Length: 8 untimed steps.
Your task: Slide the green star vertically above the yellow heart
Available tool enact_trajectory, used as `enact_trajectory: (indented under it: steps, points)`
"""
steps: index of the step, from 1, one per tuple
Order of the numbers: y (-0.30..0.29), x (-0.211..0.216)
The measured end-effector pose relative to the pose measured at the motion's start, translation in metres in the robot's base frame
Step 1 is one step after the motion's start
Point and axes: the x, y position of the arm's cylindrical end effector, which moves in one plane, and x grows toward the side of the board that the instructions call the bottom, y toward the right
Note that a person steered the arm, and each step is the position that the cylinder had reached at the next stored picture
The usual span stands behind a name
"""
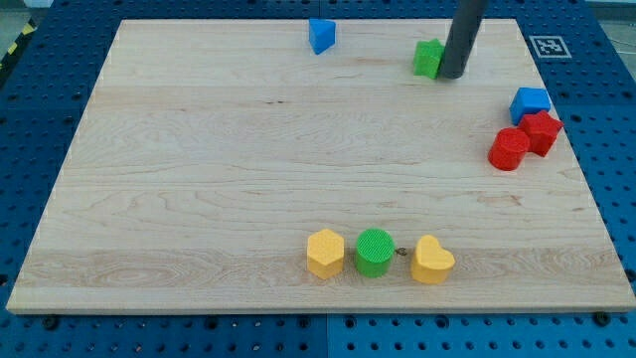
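Observation:
The green star (427,58) lies near the view's top, right of centre; the rod hides its right side, so its shape is hard to make out. My tip (453,76) rests on the board against the block's right side. The yellow heart (432,261) lies near the view's bottom edge, almost straight below the green block and far from it.
A green cylinder (375,252) and a yellow hexagon (325,252) sit in a row left of the heart. A blue block (320,35) lies at the top centre. A blue cube (530,102), a red star (543,131) and a red cylinder (509,149) cluster at the right edge of the wooden board (199,179).

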Motion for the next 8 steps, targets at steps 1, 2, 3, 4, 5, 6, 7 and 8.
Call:
enact_trajectory:
  steps: [1,2,3,4,5,6,7,8]
  points:
    - [0.009,0.0]
    - [0.02,0.0]
    - [0.02,0.0]
    - [0.006,-0.014]
    - [-0.004,-0.022]
    - [-0.004,-0.022]
    - [0.001,-0.019]
    - [0.002,-0.013]
